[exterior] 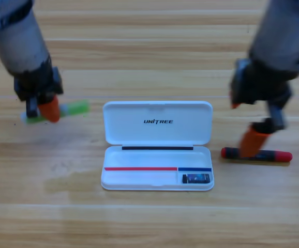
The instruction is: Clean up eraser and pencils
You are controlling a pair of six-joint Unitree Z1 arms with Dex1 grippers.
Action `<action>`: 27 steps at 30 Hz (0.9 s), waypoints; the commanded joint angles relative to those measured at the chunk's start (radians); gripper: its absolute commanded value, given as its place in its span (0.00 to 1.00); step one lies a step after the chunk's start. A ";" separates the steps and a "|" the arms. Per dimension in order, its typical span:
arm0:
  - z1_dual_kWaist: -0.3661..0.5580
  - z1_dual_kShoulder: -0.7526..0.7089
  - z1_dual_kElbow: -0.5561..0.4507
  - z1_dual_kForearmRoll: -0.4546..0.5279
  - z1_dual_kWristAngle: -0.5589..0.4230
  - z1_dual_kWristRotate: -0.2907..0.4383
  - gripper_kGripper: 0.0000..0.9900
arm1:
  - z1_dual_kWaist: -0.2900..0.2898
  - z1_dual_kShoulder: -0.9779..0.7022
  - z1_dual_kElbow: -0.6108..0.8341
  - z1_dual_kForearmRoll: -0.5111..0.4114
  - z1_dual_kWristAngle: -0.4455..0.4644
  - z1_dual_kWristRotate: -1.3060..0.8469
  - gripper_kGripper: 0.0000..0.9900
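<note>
High view: your left gripper sits at mid-left on the green-ended pencil; whether its fingers grip it, you cannot tell. Your right gripper, at mid-right, hovers open above the black pencil with red ends, not gripping it. At centre the open white case holds the eraser in its lower-right compartment.

Wooden table, white case, green-ended pencil, black pencil

pale wooden table of long planks (soft glare, lower left).
</note>
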 commanded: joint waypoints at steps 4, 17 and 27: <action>-0.212 0.054 -0.169 0.118 0.009 0.000 0.00 | -0.233 0.106 0.139 -0.138 -0.060 -0.061 1.00; -0.381 0.261 -0.302 0.152 0.009 -0.077 0.00 | -0.277 0.273 0.101 -0.187 0.015 -0.171 0.99; -0.384 0.287 -0.255 0.123 0.005 -0.092 0.00 | -0.277 0.324 0.098 -0.187 0.055 -0.222 0.93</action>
